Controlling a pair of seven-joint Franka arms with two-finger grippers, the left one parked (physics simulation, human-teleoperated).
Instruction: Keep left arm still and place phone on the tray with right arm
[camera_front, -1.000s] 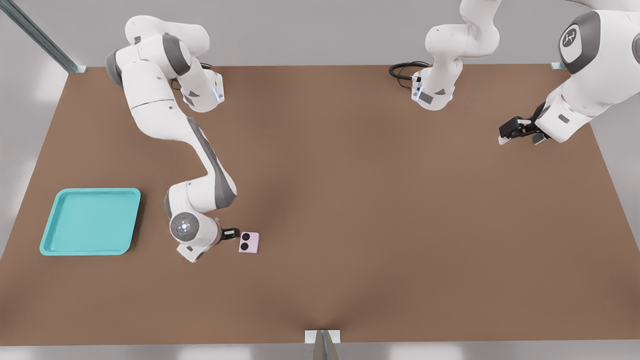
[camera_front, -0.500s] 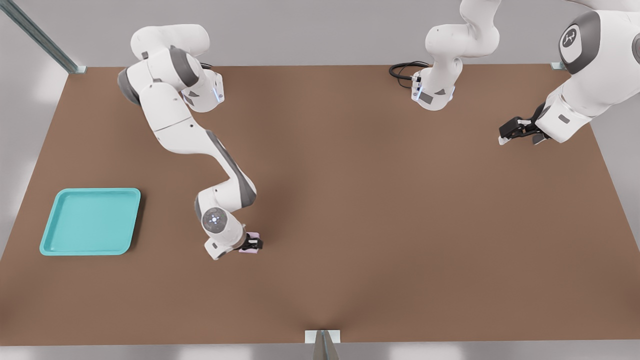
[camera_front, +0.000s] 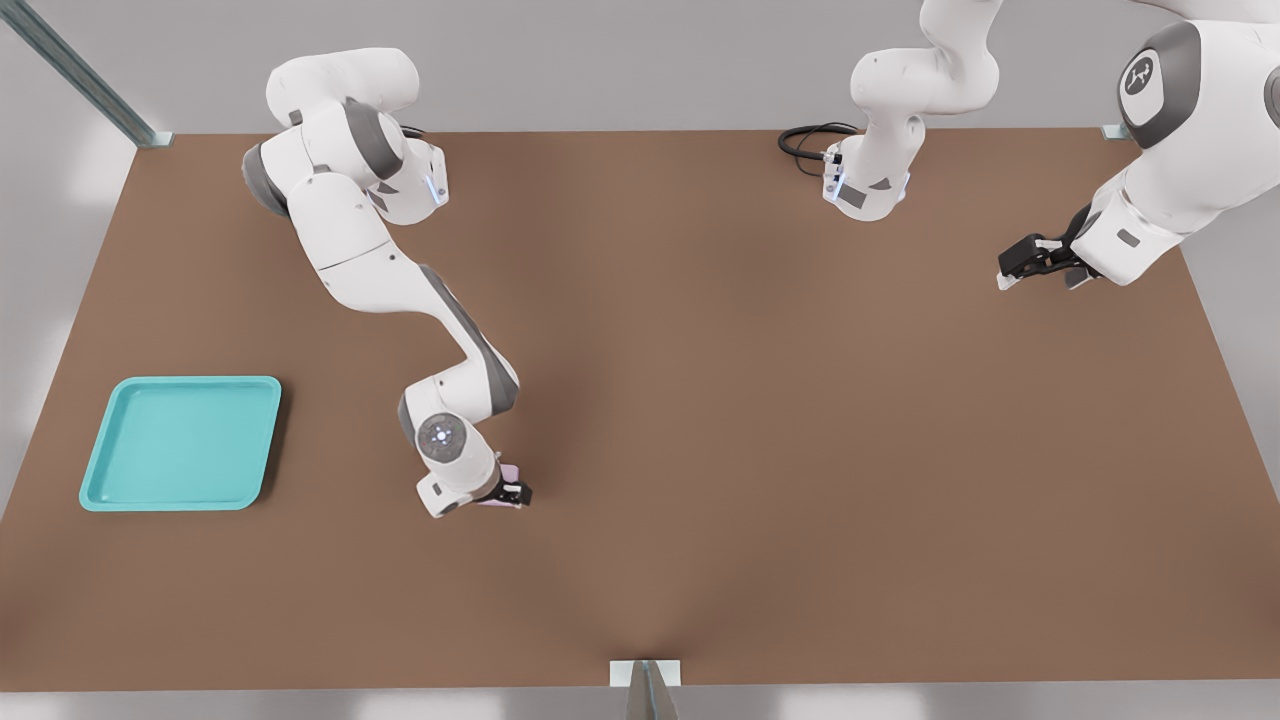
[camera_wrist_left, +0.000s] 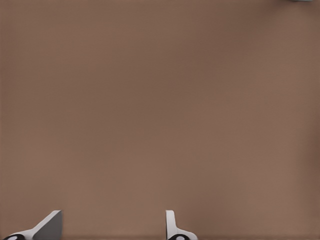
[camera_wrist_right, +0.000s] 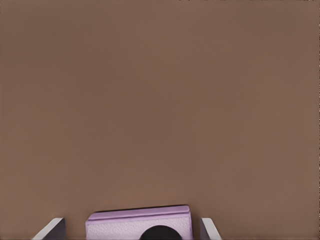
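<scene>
One second ago the black two-finger end effector (camera_front: 505, 492) sat beside the small pink folded phone (camera_wrist_right: 137, 223); now its open fingers (camera_wrist_right: 209, 230) straddle it, ready to pinch it for the turquoise plastic tray (camera_front: 180, 443).

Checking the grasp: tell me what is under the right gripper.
The phone lies under the gripper, between its fingers with a gap on each side. In the front view the wrist covers most of it. The tray holds nothing.

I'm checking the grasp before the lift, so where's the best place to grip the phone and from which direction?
Grip the phone across its two opposite side edges, from above. It lies flat on the table, and the gripper already straddles it, one finger just outside each edge.
</scene>
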